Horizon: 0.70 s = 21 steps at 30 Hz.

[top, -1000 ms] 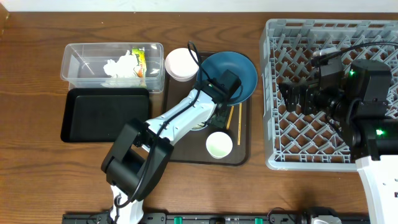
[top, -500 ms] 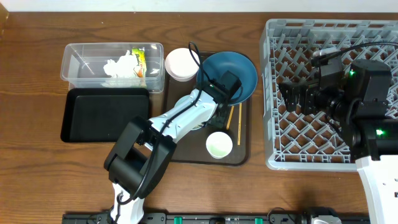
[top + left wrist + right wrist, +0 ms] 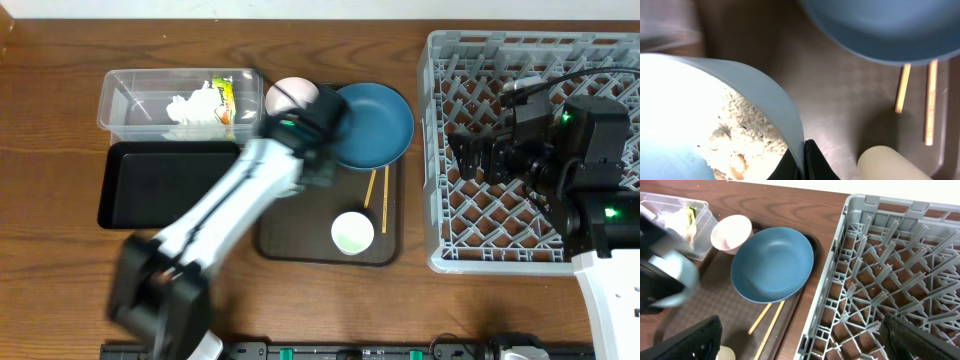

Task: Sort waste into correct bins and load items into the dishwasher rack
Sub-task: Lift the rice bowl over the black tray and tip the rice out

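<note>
Nearest the robot's base, the small white cup (image 3: 352,232) stands upright on the brown serving tray (image 3: 300,238). The wooden chopsticks (image 3: 384,200) lie just beyond it, side by side.

Farther in, the left gripper (image 3: 804,159) is pinched narrow on the rim of the small light blue bowl (image 3: 765,95), one finger inside the wall and one outside. Pale rice grains (image 3: 752,130) sit in the bowl's bottom. From overhead the left arm is blurred, so the bowl's exact place is hard to fix. It appears to be held over the middle of the tray's left side, beside the pale pink bowl (image 3: 282,95) and close to the large dark blue bowl (image 3: 380,120).

To the left lies the black tray (image 3: 170,185). Behind it the clear tub (image 3: 118,100) holds the crumpled tissue (image 3: 190,108) and the yellow-green wrapper (image 3: 224,98).

On the right, the right gripper (image 3: 458,158) hovers over the grey dishwasher rack (image 3: 432,200) with its fingers spread wide and nothing between them.

The step in hand looks like the disposal of the food waste. The next move probably calls for carrying the bowl level to the black tray, since the tub holds the dry rubbish. The bowl would then be tipped enough for the grains to slide out without the rim slipping from the pinch. After that the emptied bowl can go to the rack.
</note>
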Tool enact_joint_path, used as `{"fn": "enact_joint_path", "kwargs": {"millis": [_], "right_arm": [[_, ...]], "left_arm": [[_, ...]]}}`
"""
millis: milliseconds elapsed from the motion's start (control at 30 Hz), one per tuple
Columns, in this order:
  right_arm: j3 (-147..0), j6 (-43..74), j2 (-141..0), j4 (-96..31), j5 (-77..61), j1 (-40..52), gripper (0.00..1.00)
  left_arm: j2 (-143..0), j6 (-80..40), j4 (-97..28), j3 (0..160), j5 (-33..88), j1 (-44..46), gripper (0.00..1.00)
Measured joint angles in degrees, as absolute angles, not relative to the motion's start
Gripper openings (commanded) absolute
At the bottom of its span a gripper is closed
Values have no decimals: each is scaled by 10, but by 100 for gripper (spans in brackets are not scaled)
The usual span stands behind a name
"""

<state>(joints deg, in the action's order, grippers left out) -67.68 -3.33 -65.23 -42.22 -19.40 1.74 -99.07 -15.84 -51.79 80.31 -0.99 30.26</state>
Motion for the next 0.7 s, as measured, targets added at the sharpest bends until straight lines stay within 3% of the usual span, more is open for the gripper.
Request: {"fn": "enact_joint_path", "kwargs": {"millis": [367, 700], "right_arm": [[-677, -33, -652, -422, -195, 17, 99], [-677, -33, -652, -424, -195, 17, 99]], "left_arm": [[-898, -71, -581, 805, 158, 29, 6], [-947, 60, -581, 781, 445, -224, 6]]}}
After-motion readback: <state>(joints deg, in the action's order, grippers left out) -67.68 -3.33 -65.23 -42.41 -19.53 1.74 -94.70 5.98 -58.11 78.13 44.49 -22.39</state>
